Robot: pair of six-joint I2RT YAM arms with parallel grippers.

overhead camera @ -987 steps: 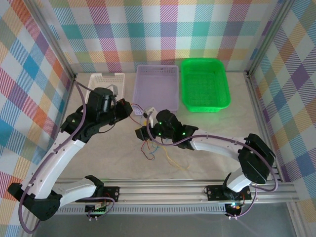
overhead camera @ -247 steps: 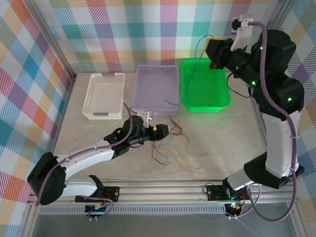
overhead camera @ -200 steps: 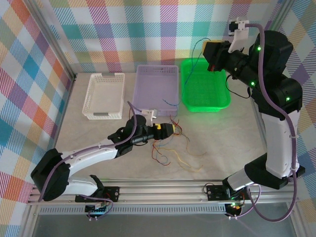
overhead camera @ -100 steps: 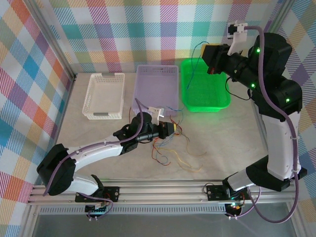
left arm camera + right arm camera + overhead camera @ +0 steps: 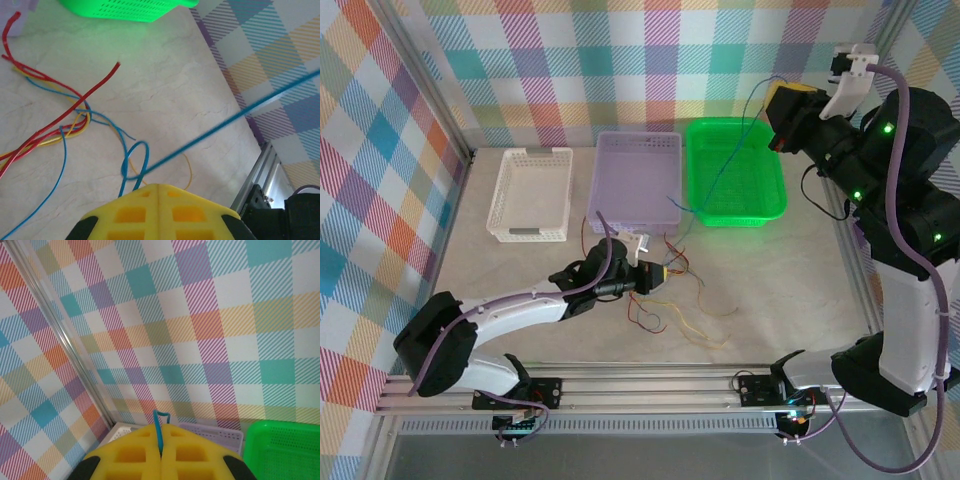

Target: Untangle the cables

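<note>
Red, blue, yellow thin cables (image 5: 80, 107) on marbled table (image 5: 770, 280)

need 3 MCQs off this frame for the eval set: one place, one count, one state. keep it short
1. Where does the loose pile of cables lie?
A. inside a basket
B. on the table, in front of the purple basket
C. off the table, on the floor

2. How many baskets stand on the table?
A. three
B. two
C. four

3. What state is the right end effector in?
A. open and empty
B. open around a red wire
C. shut on a blue cable

Key:
1 B: the top view shows the pile on bare table just in front of the purple basket.
2 A: the white basket, the purple one and the green basket stand in a row.
3 C: its wrist view shows the fingers closed with the blue cable pinched between them.
</note>
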